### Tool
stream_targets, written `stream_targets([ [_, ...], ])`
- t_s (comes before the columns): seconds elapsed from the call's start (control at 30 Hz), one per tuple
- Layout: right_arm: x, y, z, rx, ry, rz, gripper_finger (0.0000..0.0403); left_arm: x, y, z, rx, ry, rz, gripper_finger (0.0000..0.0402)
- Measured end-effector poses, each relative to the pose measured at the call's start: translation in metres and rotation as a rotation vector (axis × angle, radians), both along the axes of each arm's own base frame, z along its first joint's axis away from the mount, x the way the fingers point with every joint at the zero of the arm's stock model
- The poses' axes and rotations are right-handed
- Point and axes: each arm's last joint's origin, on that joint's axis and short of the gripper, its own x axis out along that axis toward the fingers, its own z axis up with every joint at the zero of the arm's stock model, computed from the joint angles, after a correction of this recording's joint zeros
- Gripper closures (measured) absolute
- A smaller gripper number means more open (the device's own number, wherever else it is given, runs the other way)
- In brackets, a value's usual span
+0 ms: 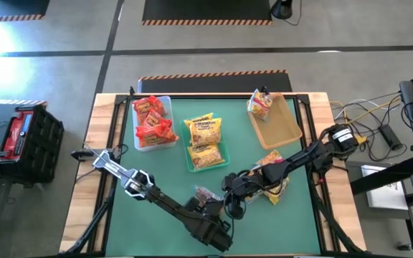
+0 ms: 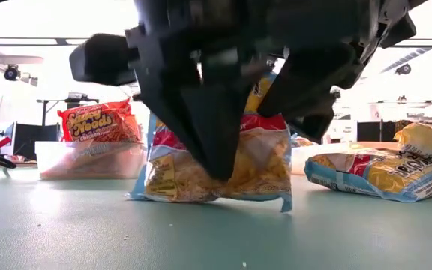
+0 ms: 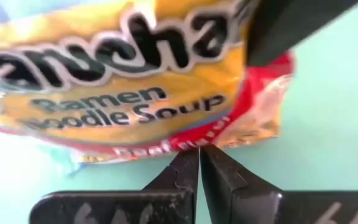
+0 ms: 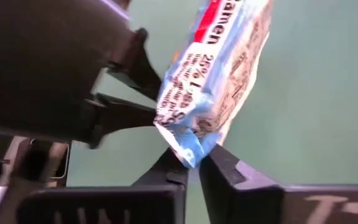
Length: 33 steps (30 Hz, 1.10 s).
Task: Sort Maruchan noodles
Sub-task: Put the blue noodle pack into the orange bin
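A yellow, red and blue Maruchan noodle packet stands on edge at the near middle of the green mat, also seen from above. My left gripper and my right gripper are both shut on it from opposite sides. Red packets fill a clear bin. Yellow packets lie in a teal bin. One packet leans at the far corner of a tan bin. My left gripper pinches the packet's red-trimmed long edge between its two fingertips, coming steeply from above. The packet stands upright beside it, its lower edge down at the mat; whether it touches, I cannot tell. My right gripper pinches a blue corner of the packet's sealed end between its two fingertips, slanting down from the table's right side. The packet rises away from the fingers on edge.
More packets lie on the mat under my right arm, one of them at the low view's right. The three bins stand in a row along the far half. Free mat lies at the near left.
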Motion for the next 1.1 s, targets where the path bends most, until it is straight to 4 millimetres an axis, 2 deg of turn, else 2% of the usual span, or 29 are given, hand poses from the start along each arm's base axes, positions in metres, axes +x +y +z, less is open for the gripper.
stream_targets([
  [0.13, 0.0, -0.001, 0.0, -0.007, -0.002, 0.003, 0.0393, -0.006, -0.011, 0.01, 0.01, -0.059, 0.012, 0.0401],
  [0.3, 0.0, -0.002, 0.0, -0.008, 0.0, 0.0, 0.0394, -0.02, -0.023, 0.034, 0.004, -0.133, 0.051, 0.0401],
  [0.57, 0.0, -0.013, 0.012, -0.019, -0.023, -0.05, 0.0394, -0.042, -0.032, 0.058, -0.039, -0.182, 0.182, 0.0402],
  [0.8, -0.005, -0.032, 0.031, -0.058, -0.049, -0.122, 0.0395, -0.067, -0.037, 0.077, -0.032, -0.189, 0.27, 0.0401],
  [1.1, -0.017, -0.058, 0.063, -0.067, -0.097, -0.179, 0.0395, -0.074, -0.039, 0.087, -0.01, -0.238, 0.248, 0.0401],
])
